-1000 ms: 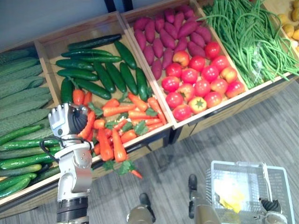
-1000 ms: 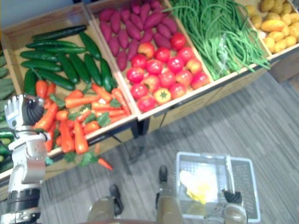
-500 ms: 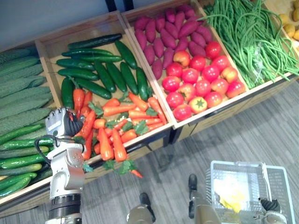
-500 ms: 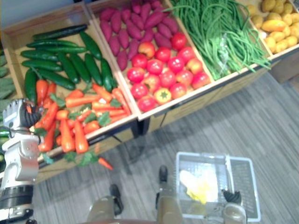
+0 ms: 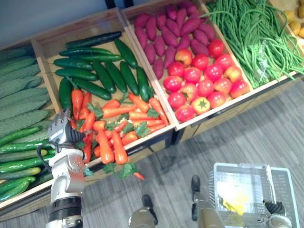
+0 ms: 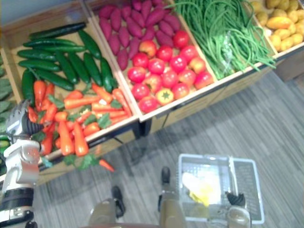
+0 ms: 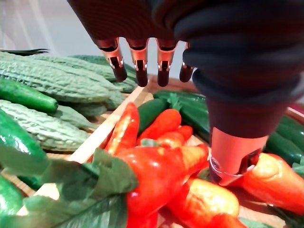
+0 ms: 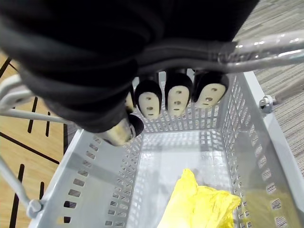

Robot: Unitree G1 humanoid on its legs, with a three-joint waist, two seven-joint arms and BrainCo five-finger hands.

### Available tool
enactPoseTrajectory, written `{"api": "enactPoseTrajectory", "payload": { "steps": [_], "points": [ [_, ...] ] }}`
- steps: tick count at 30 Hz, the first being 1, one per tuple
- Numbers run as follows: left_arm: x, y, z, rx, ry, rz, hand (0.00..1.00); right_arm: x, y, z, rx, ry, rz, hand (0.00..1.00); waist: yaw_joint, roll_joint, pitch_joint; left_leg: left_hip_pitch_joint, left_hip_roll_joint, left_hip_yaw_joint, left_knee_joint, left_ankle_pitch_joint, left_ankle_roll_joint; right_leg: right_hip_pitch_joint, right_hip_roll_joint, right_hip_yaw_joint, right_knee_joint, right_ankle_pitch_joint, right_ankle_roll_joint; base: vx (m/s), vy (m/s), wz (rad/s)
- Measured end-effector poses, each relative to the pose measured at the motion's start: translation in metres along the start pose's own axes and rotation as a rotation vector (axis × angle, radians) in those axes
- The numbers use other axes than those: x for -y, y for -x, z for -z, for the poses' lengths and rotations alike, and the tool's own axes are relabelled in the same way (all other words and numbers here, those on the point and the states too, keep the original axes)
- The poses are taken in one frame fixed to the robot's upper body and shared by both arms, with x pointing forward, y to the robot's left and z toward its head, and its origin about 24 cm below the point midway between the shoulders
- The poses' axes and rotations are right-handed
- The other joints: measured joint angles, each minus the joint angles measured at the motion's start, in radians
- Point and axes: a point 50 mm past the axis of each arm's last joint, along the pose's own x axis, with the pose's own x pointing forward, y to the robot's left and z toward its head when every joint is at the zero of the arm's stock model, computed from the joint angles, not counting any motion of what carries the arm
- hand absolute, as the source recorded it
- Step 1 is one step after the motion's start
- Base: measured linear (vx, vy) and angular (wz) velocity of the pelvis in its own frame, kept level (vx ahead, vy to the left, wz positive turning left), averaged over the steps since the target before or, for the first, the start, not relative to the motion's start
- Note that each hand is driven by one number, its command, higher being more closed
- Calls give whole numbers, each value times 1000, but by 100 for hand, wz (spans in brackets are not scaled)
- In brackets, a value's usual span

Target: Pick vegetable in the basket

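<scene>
Well, nothing's picked yet: your left hand hangs over the carrots at lower left, fingers straight, empty. Your right hand is curled round the basket's handle, lower right.

Right hand sits over a pale grey plastic basket, its dark ribbed cover nearest the camera. Fingers are curled round the basket's metal handle, dark tips with pale pads in a row just below the bar, and the thumb is tucked under beside them. The handle's far end meets a pivot on the basket rim. The basket walls are perforated with slots. A crumpled yellow item lies on the basket bottom; what it is cannot be told. Grey striped floor shows past the rim on one side, and a light wooden surface with black lines on the other.
</scene>
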Motion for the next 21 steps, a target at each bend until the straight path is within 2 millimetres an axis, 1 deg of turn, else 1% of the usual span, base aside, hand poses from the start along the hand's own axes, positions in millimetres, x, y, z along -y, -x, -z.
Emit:
{"api": "enactPoseTrajectory", "payload": {
  "steps": [3, 10, 11, 15, 17, 21],
  "points": [
    [2, -1, 6, -38, 8, 11, 0, 0, -1, -5, 23, 9, -4, 100, -1, 0, 0, -6, 9, 6, 5, -1, -1, -7, 7, 3, 0, 2, -2, -26, -57, -5],
    [4, 1, 9, -58, 13, 34, 0, 4, -2, -10, 41, 14, -8, 100, 0, 0, 0, -8, 17, 10, 7, -2, -3, -10, 13, 8, -1, 2, -2, -26, -47, -3],
    [6, 3, 11, -69, 20, 36, 100, 5, -2, -11, 43, 15, -6, 100, 0, 0, 0, -8, 17, 11, 8, -3, -5, -10, 15, 8, -3, 2, -2, -43, -71, -3],
    [11, 12, 23, -133, 29, 54, 100, 6, -2, -14, 55, 15, -3, 100, 0, 0, 2, -12, 26, 13, 15, -11, -9, -10, 19, 10, -15, 7, -8, -27, -52, -7],
    [10, 12, 25, -139, 29, 50, 100, 6, -3, -14, 56, 15, -3, 100, 2, -1, 2, -13, 30, 13, 14, -11, -9, -10, 23, 9, -17, 7, -9, -14, -51, 0],
    [5, 12, 18, -119, 51, 24, 100, 6, -3, -19, 74, 14, -7, 100, 1, -2, 2, -28, 30, 13, 14, -11, -9, -21, 23, 8, -22, 8, -9, -19, -60, 1]
  ]
}}
